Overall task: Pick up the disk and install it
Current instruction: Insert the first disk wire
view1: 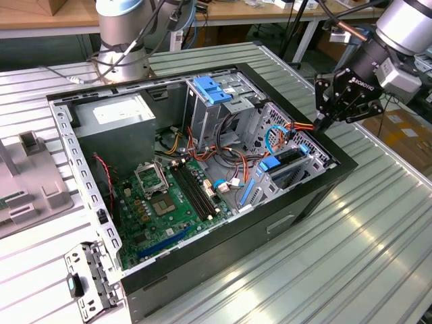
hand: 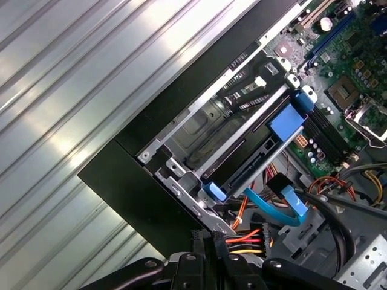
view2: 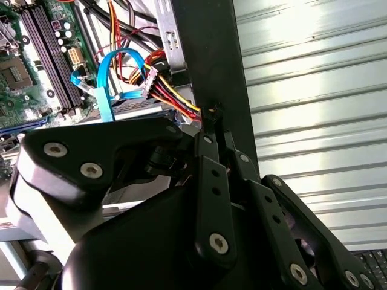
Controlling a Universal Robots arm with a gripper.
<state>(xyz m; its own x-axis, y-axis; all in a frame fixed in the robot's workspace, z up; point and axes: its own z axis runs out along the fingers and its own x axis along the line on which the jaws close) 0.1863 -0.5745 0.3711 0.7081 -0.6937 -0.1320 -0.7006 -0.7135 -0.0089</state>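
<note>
We saw an open black computer case (view1: 223,256) lying on a ribbed, glossy metal table (view1: 351,256), with wooden benches behind at twelve o'clock. Inside lay a green motherboard (view1: 162,209), a grey power-supply box (view1: 118,125) and bundled coloured cables (hand: 248,241). The disk (hand: 254,160), a thin metal slab edged with blue rails, sat on edge in the drive cage by the case wall, at three o'clock of the motherboard. The black gripper (view1: 324,123) hovered just above that wall, fingers (view2: 211,136) pinched together on coloured cables.

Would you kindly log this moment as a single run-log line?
pincer: at case rim, holding coloured cables | disk: seated on edge in drive cage, blue rails showing | cables: bundled, some in pincer
</note>
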